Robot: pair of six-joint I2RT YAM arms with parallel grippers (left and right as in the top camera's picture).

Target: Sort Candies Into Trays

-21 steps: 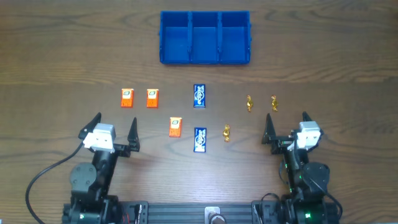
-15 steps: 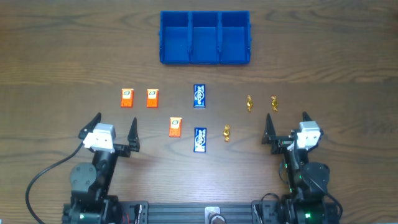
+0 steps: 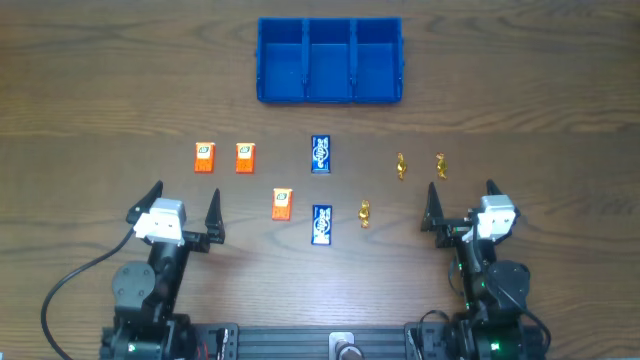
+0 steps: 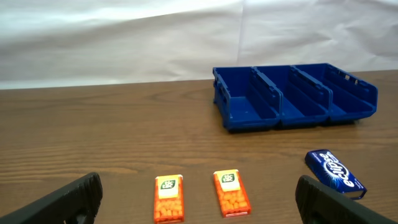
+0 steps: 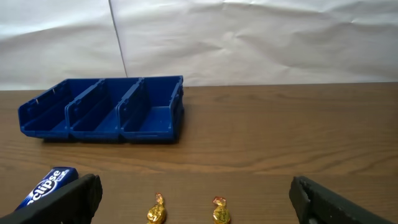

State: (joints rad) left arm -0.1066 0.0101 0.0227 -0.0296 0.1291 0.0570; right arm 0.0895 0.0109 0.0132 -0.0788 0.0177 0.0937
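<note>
The left gripper [image 3: 185, 195] is held high over the near left part of the table [image 3: 90, 90], fingers spread wide and gripping nothing. Just beyond it two orange packs lie side by side in a row, the left pack [image 3: 204, 157] and the middle pack [image 3: 245, 157], close but apart. A third orange pack [image 3: 282, 203] lies nearer the arms and to their right. Just beside it on the right lies the near blue pack [image 3: 321, 224], and straight beyond that, in line with the orange row, the far blue pack [image 3: 320, 154]. At the far middle of the table stands the blue tray [image 3: 330, 97], three compartments side by side, well apart from all the candies. Right of the near blue pack lies a lone gold candy [image 3: 365, 213]. Farther right and beyond it two more lie as a pair, the inner gold candy [image 3: 401, 165] and the outer gold candy [image 3: 440, 165]. The right gripper [image 3: 461, 190] is held high just short of that pair, likewise wide open and gripping nothing.
</note>
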